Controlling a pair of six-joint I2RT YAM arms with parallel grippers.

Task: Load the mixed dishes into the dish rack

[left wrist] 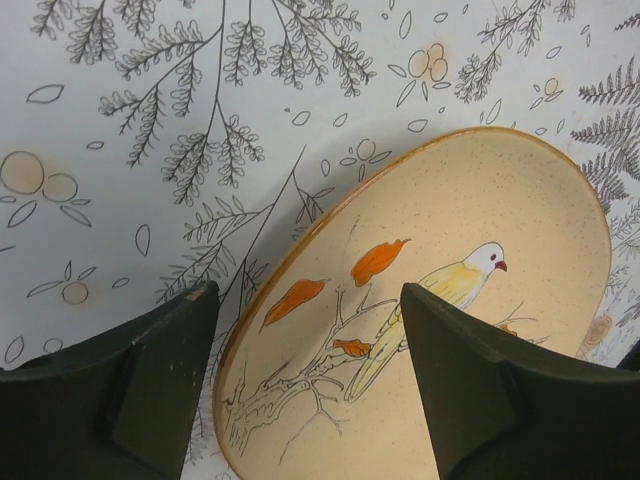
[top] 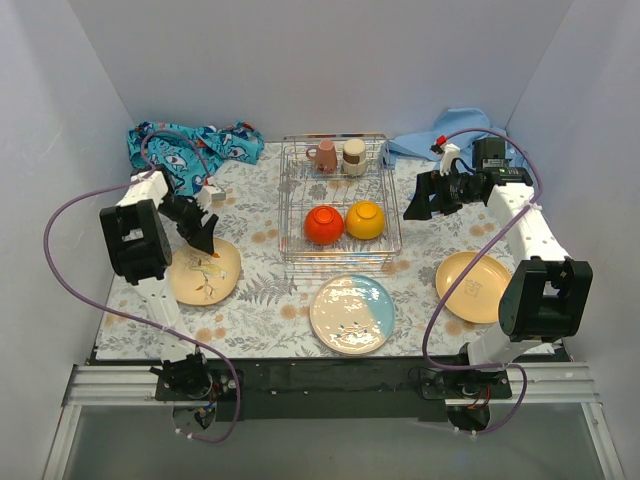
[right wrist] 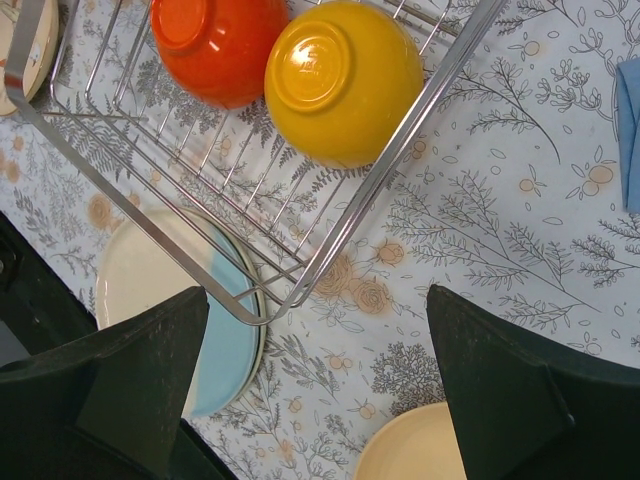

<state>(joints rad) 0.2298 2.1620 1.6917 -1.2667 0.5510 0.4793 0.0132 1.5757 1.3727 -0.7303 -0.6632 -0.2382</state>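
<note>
- Top external view: dish rack at centre of desk, loaded with red bowl and orange bowl (both upturned) at the front, plus pinkish mug and small cream cup at the rear.
- Lying flat on the desk, outside the rack: tan plate at left, cream-and-blue plate just in front of the rack, yellow-orange plate at right.
- Left wrist view: left gripper spread wide and empty, straddling the rim of the tan plate, one finger over the desk, the other over the plate face. Contact with the plate: cannot tell.
- Right wrist view: right gripper likewise wide apart, holding nothing, raised near the rack's front right corner.
- Expected handling of the tan plate: rigid, apparently glazed, so probably slippery and prone to chipping; moderate weight; shallow, with little clearance under the lip.
- Recommended hold: pinch across the rim, one finger under the lip, one on the face. Lift the edge first, grip firmly, avoid swinging, then stand on edge between the prongs.
</note>
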